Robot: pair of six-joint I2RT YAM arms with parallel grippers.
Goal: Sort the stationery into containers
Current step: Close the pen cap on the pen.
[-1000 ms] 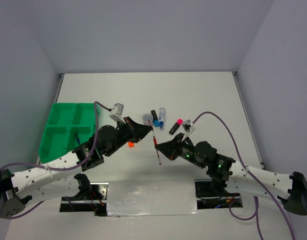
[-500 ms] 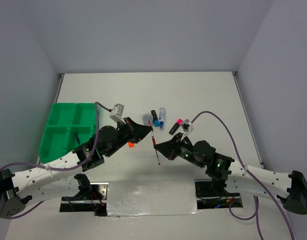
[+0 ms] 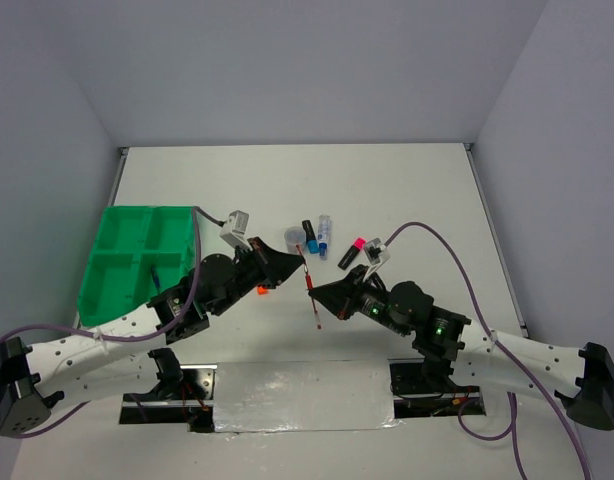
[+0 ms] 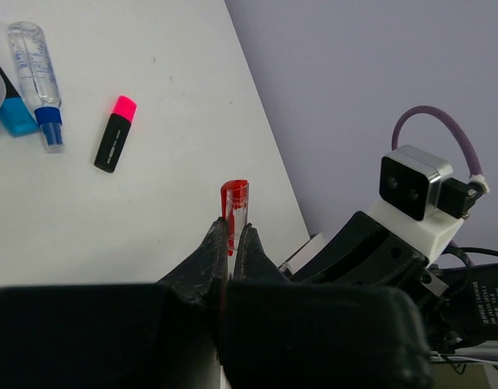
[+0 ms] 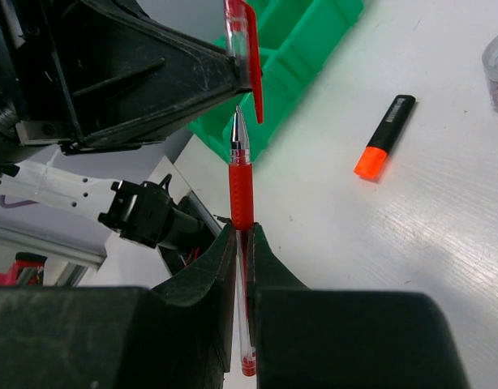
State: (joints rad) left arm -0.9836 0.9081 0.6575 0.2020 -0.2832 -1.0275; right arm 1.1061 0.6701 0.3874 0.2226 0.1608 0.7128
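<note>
Top view: nothing has visibly shifted over the last second. Left gripper (image 3: 299,262) and right gripper (image 3: 320,291) hang nose to nose in the middle. The right one is clamped on the pen (image 3: 316,312). Tray (image 3: 107,262) sits far left, well apart. My read: a pause in lining up, with capping not done and this pen not yet sorted.

Left wrist: jaws pinched tight on the red cap (image 4: 234,198), which stands up past the tips. Pink highlighter (image 4: 115,134) lies beyond, untouched.

Right wrist: jaws closed on the pen's clear barrel, just below the red grip. The pen's point sits just under the cap's mouth, beside the clip and slightly off-axis, and is not yet inside. Orange highlighter (image 5: 383,138) lies to the right.
</note>
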